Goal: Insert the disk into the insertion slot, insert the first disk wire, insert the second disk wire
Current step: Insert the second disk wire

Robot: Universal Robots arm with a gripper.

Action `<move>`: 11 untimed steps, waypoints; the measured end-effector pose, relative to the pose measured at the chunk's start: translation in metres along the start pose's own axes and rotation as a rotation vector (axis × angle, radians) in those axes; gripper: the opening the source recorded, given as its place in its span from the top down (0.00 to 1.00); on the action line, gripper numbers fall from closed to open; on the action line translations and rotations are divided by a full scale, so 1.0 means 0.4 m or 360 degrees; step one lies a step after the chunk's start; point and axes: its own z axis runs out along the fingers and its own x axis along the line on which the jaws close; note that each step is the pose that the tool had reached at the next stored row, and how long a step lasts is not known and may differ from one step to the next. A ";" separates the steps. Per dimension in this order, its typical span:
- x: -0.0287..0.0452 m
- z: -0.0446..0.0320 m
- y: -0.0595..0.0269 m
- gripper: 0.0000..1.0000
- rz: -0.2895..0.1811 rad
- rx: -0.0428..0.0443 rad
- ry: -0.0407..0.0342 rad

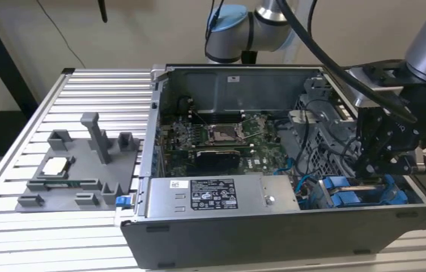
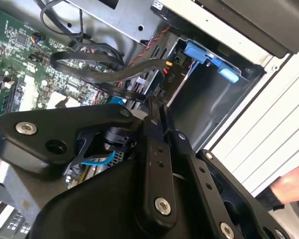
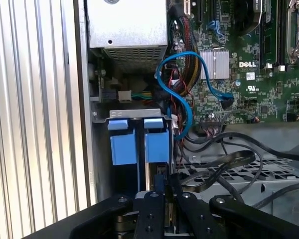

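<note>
My black gripper (image 1: 364, 180) reaches down into the open computer case, right over the insertion slot (image 3: 134, 115). Two blue plastic frames (image 3: 157, 144) stand on edge in that grey metal bay. The disk's body is hidden between them, so I cannot tell which frame carries it. In the second wrist view the fingers (image 2: 157, 124) are pressed together. The end of a flat black disk wire (image 2: 109, 82) sits at their tips. The gripper (image 3: 162, 180) hangs just beside the blue frames. A blue wire (image 3: 189, 99) loops from the bay towards the motherboard.
The case lies open on a slatted aluminium table (image 1: 92, 79). A grey box with a white sticker (image 1: 213, 195) sits beside the bay. A grey fixture (image 1: 77, 170) rests on the exterior view's left. Loose black cables (image 3: 239, 159) crowd the bay. A hand (image 2: 289, 189) shows beyond the case.
</note>
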 end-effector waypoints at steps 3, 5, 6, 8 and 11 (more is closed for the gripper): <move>0.000 0.003 -0.001 0.84 -0.0006 0.0007 -0.0001; 0.000 0.005 -0.002 0.84 -0.0010 0.0010 -0.0001; 0.000 0.006 -0.002 0.84 -0.0011 0.0012 -0.0001; 0.000 0.007 -0.003 0.84 -0.0014 0.0014 -0.0002; -0.001 0.008 -0.004 0.84 -0.0016 0.0017 -0.0007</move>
